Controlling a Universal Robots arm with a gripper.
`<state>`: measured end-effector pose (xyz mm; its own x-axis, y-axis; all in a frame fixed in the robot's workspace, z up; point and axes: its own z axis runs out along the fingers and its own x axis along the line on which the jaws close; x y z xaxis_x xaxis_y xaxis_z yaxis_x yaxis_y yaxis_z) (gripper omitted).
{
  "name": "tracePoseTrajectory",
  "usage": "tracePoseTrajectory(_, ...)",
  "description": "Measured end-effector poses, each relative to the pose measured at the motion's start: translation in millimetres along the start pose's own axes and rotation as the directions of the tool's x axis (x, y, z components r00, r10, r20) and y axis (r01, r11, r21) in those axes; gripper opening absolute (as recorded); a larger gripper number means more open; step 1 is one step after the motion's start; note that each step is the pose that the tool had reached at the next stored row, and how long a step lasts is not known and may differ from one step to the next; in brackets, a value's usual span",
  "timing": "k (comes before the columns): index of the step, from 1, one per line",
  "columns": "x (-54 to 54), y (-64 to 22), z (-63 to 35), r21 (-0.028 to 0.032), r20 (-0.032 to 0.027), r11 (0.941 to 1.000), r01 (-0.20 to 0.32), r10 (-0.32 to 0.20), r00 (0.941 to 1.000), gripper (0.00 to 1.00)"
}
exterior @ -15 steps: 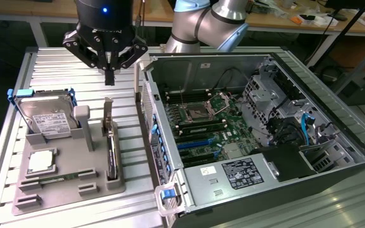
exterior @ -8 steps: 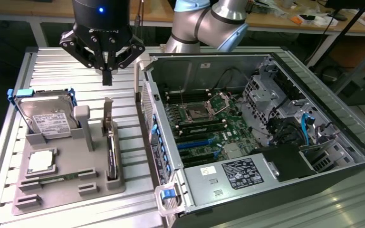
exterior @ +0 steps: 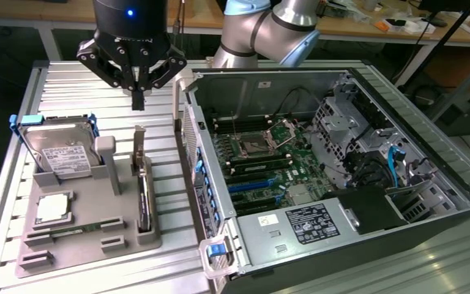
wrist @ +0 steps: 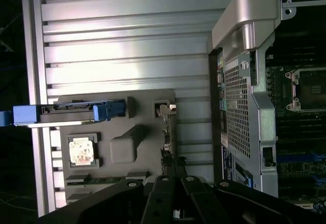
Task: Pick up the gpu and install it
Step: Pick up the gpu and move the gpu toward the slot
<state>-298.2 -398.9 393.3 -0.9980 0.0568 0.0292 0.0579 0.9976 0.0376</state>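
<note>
One step in hand: reach for gpu [exterior: 142, 193] | gpu: on edge in slot of grey tray [exterior: 104, 211], untouched | pincer [exterior: 138, 101]: clenched, empty, above tray's far end | likely wants centring over thin top edge, square to card, clear of bracket | ribbed metal counter [exterior: 71, 79] under tray; open PC case [exterior: 443, 156] beside tray; cluttered benches [exterior: 357, 35] beyond tray

You face a ribbed bare-metal table [exterior: 63, 86], a matt plastic tray [exterior: 76, 246], the gpu [exterior: 142, 190] with its silvery metal bracket [exterior: 139, 144], and a perforated metal case [wrist: 237, 112].
</note>
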Motion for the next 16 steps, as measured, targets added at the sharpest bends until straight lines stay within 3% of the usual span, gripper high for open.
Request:
tracePoseTrajectory(6,0.0,0.0,0.0,0.0,0.0,1.0,0.0,0.0,1.0,0.11)
tracePoseTrajectory(7,0.0,0.0,0.0,0.0,-0.0001,1.0,0.0,0.0,1.0,0.36)
tracePoseTrajectory(8,0.0,0.0,0.0,0.0,0.0,1.0,0.0,0.0,1.0,0.54)
tracePoseTrajectory(9,0.0,0.0,0.0,0.0,0.0,1.0,0.0,0.0,1.0,0.6)
tracePoseTrajectory(16,0.0,0.0,0.0,0.0003,0.0,1.0,0.0,0.0,1.0,0.6)
